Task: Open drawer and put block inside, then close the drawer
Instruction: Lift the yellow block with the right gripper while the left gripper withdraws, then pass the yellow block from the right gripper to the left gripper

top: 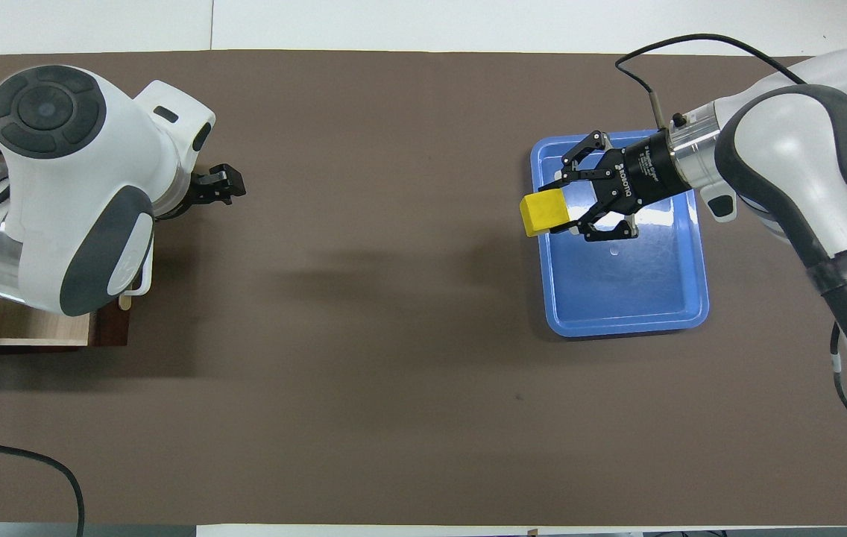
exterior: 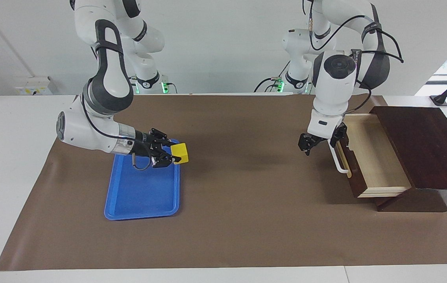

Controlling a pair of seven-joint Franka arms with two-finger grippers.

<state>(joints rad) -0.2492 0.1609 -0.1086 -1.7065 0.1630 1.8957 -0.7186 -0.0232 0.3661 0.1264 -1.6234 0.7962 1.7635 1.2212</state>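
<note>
Over the blue tray [exterior: 141,196], at its edge toward the table's middle, our right gripper [exterior: 170,154] pinches the yellow block [exterior: 180,153], lifted clear. Our left gripper [exterior: 320,140] hangs in front of the pulled-out drawer [exterior: 373,157], fingers spread, just beside its white handle [exterior: 338,161].

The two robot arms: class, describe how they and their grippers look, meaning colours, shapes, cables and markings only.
Both arms have glossy white rounded shells with dark grey joint bands and round grey end caps. Thin black cables run loosely along each. The right gripper is black, built of open linkage fingers, on a silver metal wrist collar, with white lettering on its body. The left gripper is also black, below a white wrist housing.
</note>
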